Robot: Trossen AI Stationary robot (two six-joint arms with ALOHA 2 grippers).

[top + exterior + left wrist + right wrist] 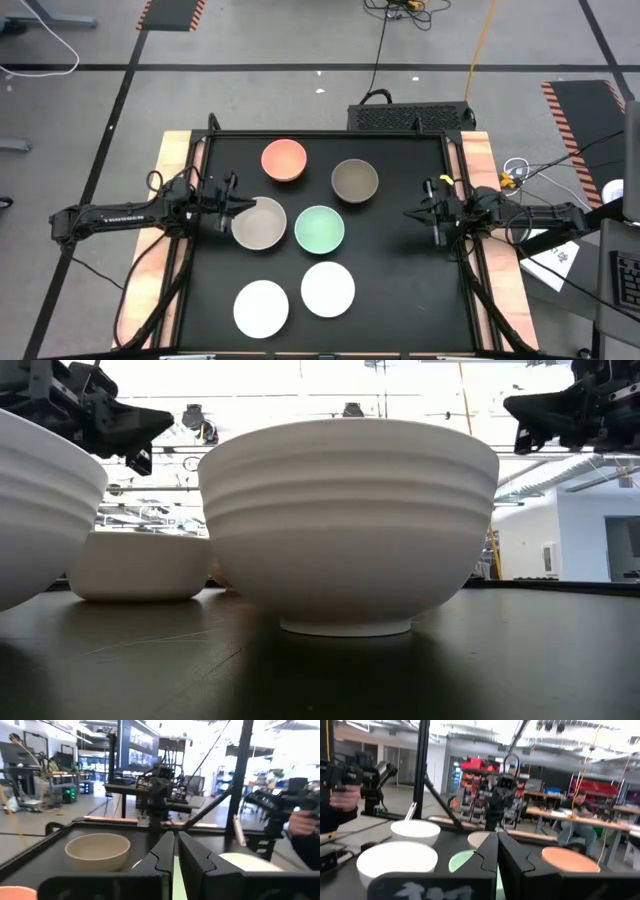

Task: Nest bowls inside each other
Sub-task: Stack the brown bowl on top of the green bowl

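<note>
Six small round bowls are spread out separately on the black desk (400,290), none nested: salmon-orange bowl (283,160) and olive-grey bowl (354,181) far, beige-grey bowl (259,223) and mint green bowl (320,228) in the middle, two white bowls (261,307) (328,288) near. The left tool (236,203) is pinched shut on nothing just beside the beige-grey one; the right tool (420,212) is closed too, empty, at the right edge.

Matt ribbed white bowl (350,525); matt black tabletop (400,290) w/ wood edges (172,160).
</note>
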